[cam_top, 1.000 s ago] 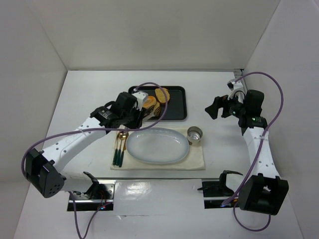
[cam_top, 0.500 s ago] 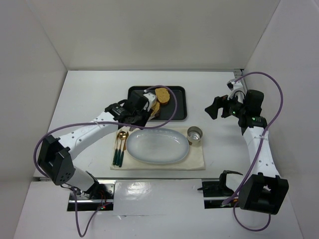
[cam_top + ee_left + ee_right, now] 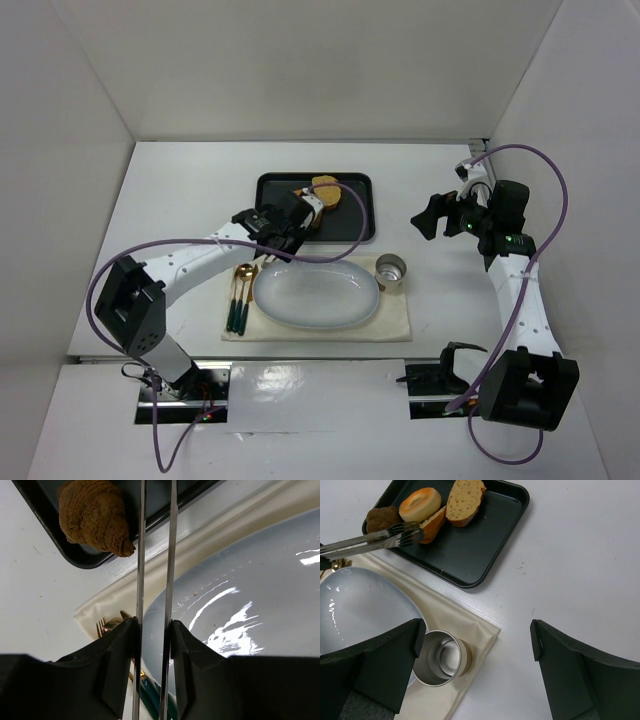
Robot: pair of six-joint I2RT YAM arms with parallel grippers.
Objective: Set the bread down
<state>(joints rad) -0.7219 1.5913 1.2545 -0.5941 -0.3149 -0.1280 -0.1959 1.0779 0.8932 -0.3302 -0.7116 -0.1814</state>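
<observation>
The bread [image 3: 434, 524], a small narrow slice with an orange-brown crust, lies in the black tray [image 3: 485, 545] between the orange ring bun [image 3: 420, 504] and the bare tray floor. My left gripper [image 3: 275, 228] is shut on metal tongs [image 3: 370, 540]. The tong tips sit at the bread's near end, touching it. In the left wrist view the two tong blades [image 3: 140, 555] run up between my jaws. My right gripper [image 3: 440, 215] is open and empty, off to the right above the table.
A larger pale slice [image 3: 465, 497] and a brown roll [image 3: 92, 512] also lie in the tray. A pale oval plate [image 3: 315, 292], a metal cup [image 3: 391, 270] and cutlery [image 3: 240, 295] rest on a cream napkin [image 3: 395, 315] in front of the tray.
My left arm has stretched toward the tray, carrying the tong tips to the right over it to the bread. The right arm has not moved.
</observation>
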